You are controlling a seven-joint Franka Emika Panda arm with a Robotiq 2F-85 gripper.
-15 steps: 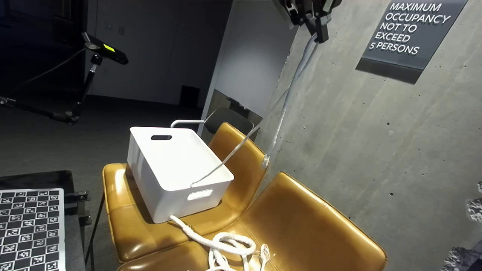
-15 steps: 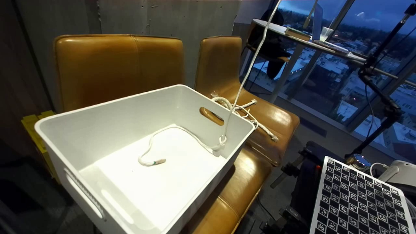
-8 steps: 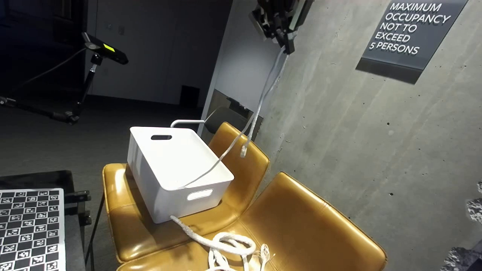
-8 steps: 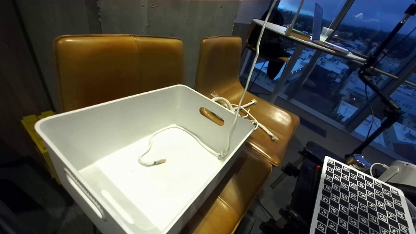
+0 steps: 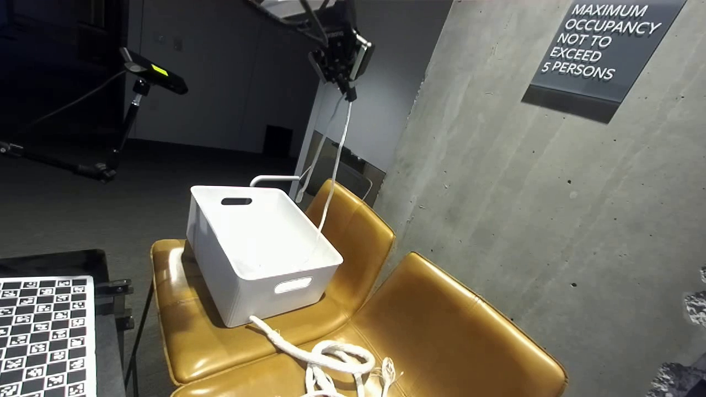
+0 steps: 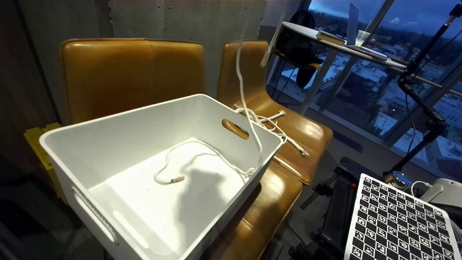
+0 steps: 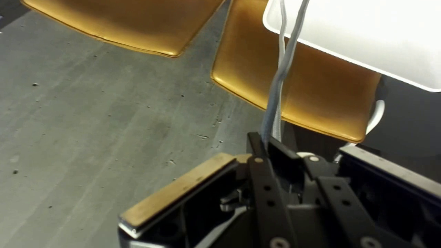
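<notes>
1. In the lower middle of the wrist view, my gripper (image 7: 267, 143) is clamped on a pale cord (image 7: 279, 76).
2. Near the centre of an exterior view, one length lies inside the white box (image 6: 137, 131); a loose end (image 6: 266, 57) dangles at upper middle, outside it.
3. I judge the gripping done, the cord only partly in the box, its release not yet made.

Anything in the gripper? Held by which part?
Thin white rope, pinched partway along by the gripper; one stretch dangles free, the other drops into the white bin.
</notes>
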